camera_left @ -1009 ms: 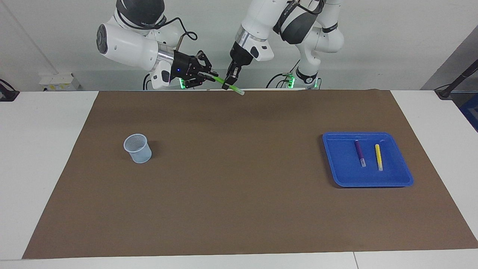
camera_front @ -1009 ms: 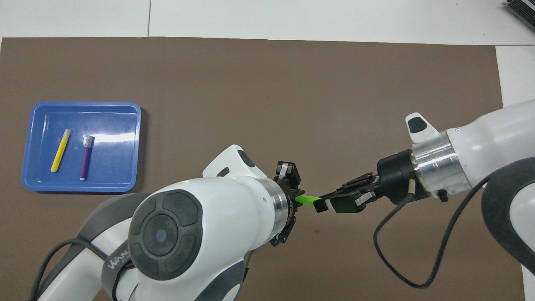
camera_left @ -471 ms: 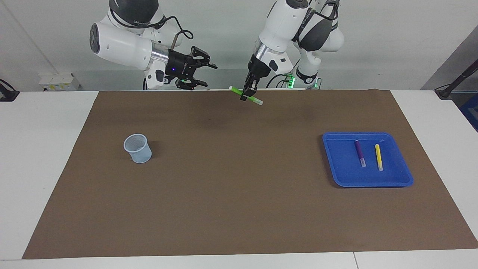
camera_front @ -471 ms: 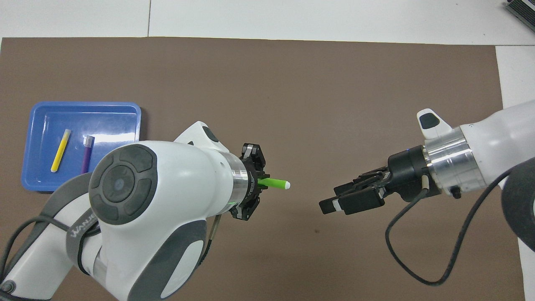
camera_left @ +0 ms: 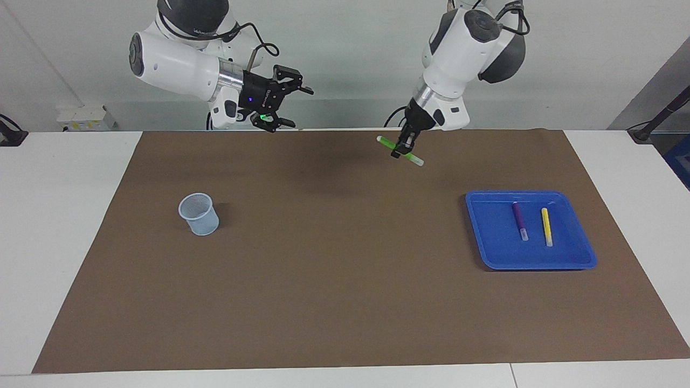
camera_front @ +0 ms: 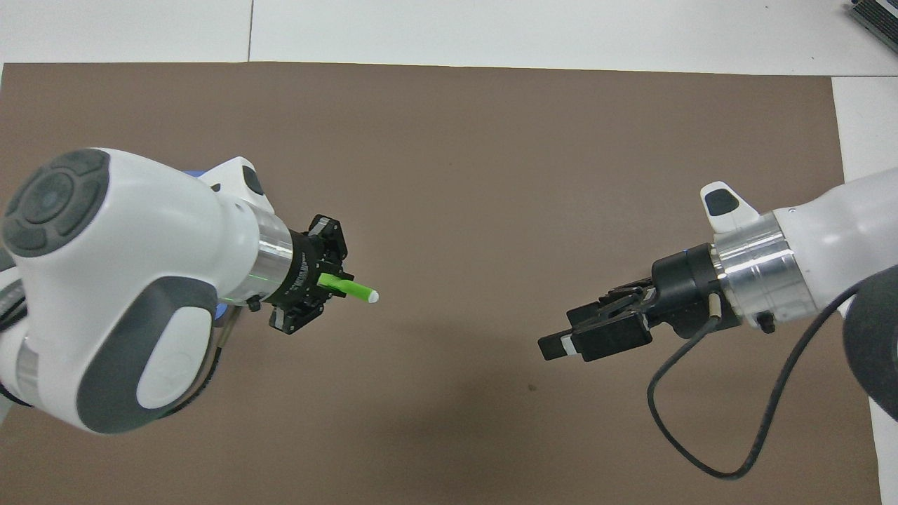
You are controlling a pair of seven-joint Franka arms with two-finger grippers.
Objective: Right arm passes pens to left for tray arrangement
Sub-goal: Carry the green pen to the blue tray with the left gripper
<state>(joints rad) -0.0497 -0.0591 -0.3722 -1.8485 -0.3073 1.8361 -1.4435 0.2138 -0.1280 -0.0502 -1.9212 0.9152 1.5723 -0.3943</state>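
My left fingers point(camera_left: 402, 149) are pinched tight on the green pen point(camera_left: 400, 150), gripping it near its middle so that it lies slantwise across them, one end sticking out to each side; in the overhead view its pale tip pokes out past them toward the middle of the mat. They hang in the air over the brown mat point(camera_left: 345, 302), about midway between its front and back edges and toward the left arm's end. My right fingers point(camera_left: 294, 105) are spread wide with nothing in them, up over the mat, about midway front to back and toward the right arm's end, well apart from the pen. The blue tray point(camera_left: 488, 237) sits on the mat near the left arm's end, with the purple pen point(camera_left: 520, 220) and the yellow pen point(camera_left: 546, 226) lying side by side in it, apart from each other. There is bare tray floor beside the purple pen. A pale blue cup point(camera_left: 199, 214) stands toward the right arm's end, and the mat between cup and tray is open.
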